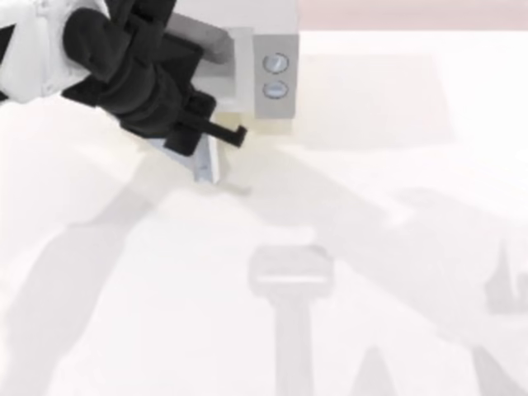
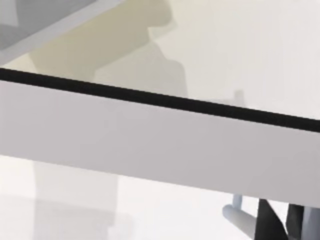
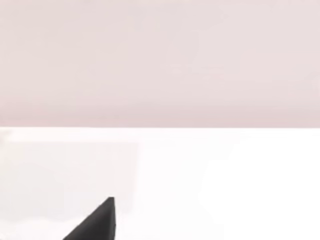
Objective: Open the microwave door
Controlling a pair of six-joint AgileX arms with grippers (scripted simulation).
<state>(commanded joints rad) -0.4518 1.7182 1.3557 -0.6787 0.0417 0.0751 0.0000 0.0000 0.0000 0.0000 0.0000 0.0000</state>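
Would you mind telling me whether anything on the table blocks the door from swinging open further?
Nothing visible does: the microwave door already stands swung out under the left gripper, and the table beyond it shows only shadows.

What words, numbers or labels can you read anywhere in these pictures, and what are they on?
None can be read.
The microwave shows two round knobs on its side panel, with no legible markings around them.
The microwave door, swung out by the left gripper, carries no text.
The table is bare of print.
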